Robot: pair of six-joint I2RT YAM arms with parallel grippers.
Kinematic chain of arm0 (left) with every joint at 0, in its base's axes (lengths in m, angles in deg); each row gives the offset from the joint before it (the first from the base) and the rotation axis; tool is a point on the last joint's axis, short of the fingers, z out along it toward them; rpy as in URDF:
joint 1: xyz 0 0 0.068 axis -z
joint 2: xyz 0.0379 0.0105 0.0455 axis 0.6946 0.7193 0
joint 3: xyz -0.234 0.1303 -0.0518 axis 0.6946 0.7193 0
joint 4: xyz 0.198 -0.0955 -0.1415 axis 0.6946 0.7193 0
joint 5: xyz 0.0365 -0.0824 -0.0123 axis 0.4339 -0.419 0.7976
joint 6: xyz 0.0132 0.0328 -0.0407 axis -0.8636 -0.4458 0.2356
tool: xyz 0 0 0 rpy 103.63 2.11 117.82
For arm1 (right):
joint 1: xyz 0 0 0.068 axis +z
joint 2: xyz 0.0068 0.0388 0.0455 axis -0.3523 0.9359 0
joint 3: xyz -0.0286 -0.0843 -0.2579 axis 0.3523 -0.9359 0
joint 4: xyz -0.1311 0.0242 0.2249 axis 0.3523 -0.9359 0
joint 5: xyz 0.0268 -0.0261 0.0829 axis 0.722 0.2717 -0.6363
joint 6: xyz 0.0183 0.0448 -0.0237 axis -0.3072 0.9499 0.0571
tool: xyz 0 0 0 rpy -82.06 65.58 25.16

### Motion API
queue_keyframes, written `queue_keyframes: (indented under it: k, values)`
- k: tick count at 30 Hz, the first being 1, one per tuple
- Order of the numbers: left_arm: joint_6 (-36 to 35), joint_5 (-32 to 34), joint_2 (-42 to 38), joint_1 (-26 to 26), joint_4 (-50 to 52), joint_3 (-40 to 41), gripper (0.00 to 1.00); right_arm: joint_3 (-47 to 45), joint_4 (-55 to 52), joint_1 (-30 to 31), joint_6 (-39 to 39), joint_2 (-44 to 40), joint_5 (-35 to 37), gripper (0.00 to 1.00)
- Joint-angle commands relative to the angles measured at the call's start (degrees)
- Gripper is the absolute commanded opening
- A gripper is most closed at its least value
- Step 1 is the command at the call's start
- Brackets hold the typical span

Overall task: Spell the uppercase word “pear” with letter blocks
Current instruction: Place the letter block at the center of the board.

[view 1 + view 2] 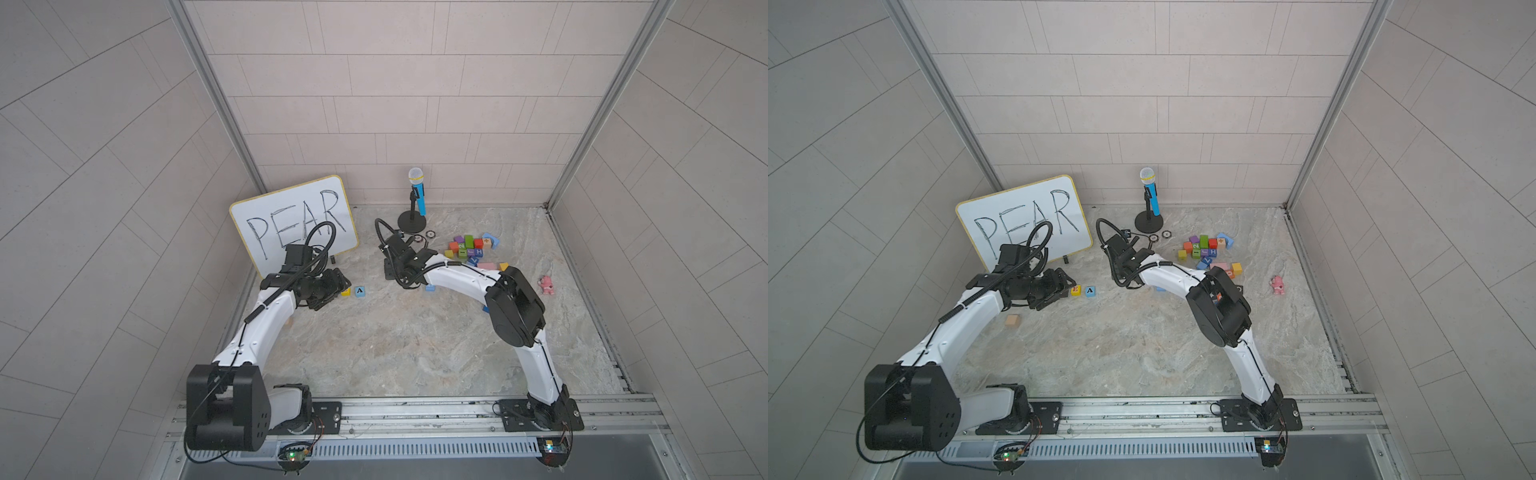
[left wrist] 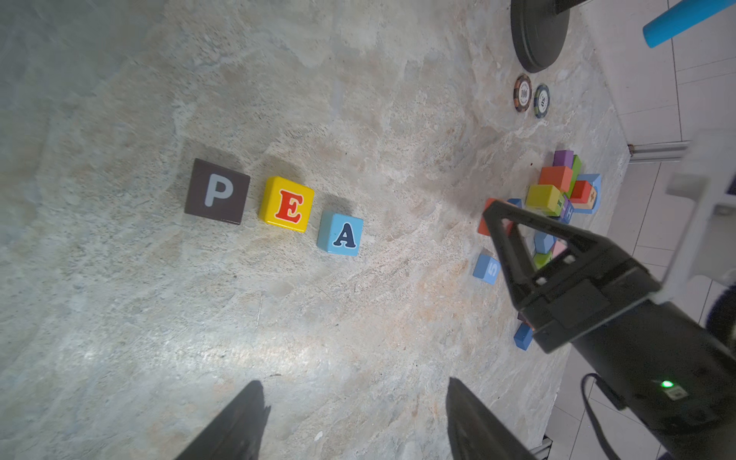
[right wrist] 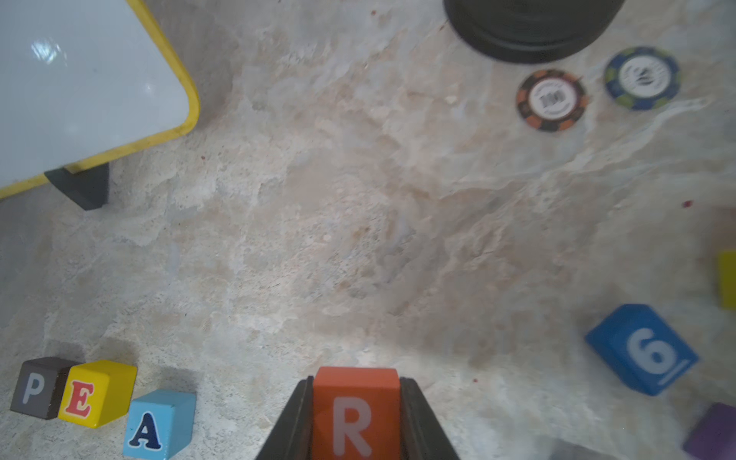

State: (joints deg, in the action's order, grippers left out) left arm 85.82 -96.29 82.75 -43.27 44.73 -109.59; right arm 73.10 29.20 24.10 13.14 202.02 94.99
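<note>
Three letter blocks sit in a row on the counter (image 1: 395, 340), in front of the whiteboard (image 1: 293, 222) that has PEAR written on it. First comes the dark P block (image 2: 217, 191). Just beside it is the yellow E block (image 2: 286, 205), and then the blue A block (image 2: 340, 234). The A is turned a little and sits slightly out of line with the other two. All three show their letters on top.

The left pincer (image 2: 354, 382) hangs near this row. Its two fingers are wide apart and there is nothing between them.

The right pincer (image 3: 356, 382) is closed tight on the orange-red R block (image 3: 355, 410). One finger presses each side of the block, and the white R faces the wrist camera. The R block is well apart from the A block, on the side where the row ends. I cannot tell if it touches the counter.

A blue cube with a 6 (image 3: 641, 348) lies tipped on the counter near the right pincer. A blue cube with a 5 (image 2: 488, 269) lies close by too. Farther back is a heap of other blocks (image 1: 469, 247) in many colours.

A toy microphone (image 1: 417, 187) stands on a round black base by the back wall. Two poker chips (image 3: 551, 99) lie flat next to the base. A small pink toy (image 1: 547, 285) sits alone, off to the right of the heap.
</note>
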Motion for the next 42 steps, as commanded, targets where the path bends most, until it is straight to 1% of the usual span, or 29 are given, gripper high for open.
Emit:
queue_keyframes:
  k: [1,10,16,33,42]
  values:
    - [-2.0,-0.7,-1.0,-1.3,1.8,1.1,0.75,2.7,-1.1,2.0,2.5,2.2,0.5,0.31]
    - [-2.4,-1.0,0.5,-2.6,0.4,2.3,0.75,6.0,-0.8,4.6,4.5,6.7,1.3,0.31]
    - [-2.3,-1.3,0.6,-2.6,-0.2,2.9,0.75,4.3,1.3,5.4,6.6,7.0,2.4,0.30]
    - [-2.4,-1.4,0.4,-2.7,-0.5,3.0,0.75,2.8,1.3,6.7,7.5,5.9,3.6,0.30]
    - [-2.4,-1.3,-0.1,-3.0,-0.4,3.1,0.75,2.5,1.4,7.3,7.8,5.7,2.9,0.29]
